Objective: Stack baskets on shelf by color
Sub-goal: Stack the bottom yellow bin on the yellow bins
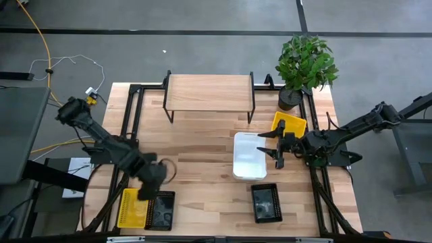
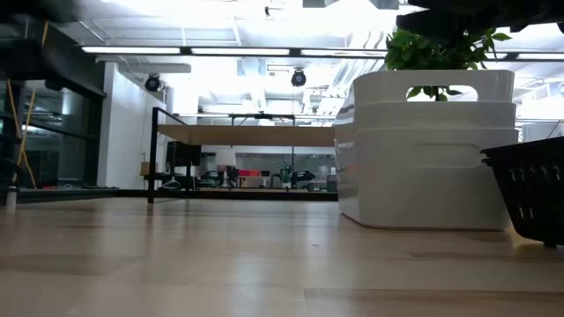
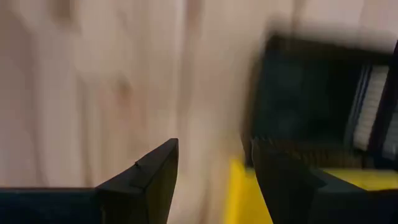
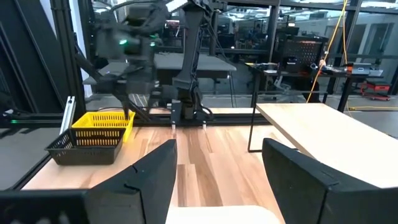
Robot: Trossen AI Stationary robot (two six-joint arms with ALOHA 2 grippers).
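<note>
Dark left gripper (image 1: 150, 191) is seen from above over yellow basket (image 1: 132, 208) and black basket (image 1: 160, 210), jaws parted, empty. Right gripper (image 1: 278, 145) is held open beside white baskets (image 1: 250, 156). Shelf (image 1: 209, 92) is bare. Low view: white baskets are stacked on tabletop (image 2: 220, 264).

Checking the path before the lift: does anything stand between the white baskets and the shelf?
Nothing visible does. The white baskets sit on the table just in front of the shelf, with bare wood between them. The right gripper hovers open at their edge; the shelf top shows nothing on it.
</note>
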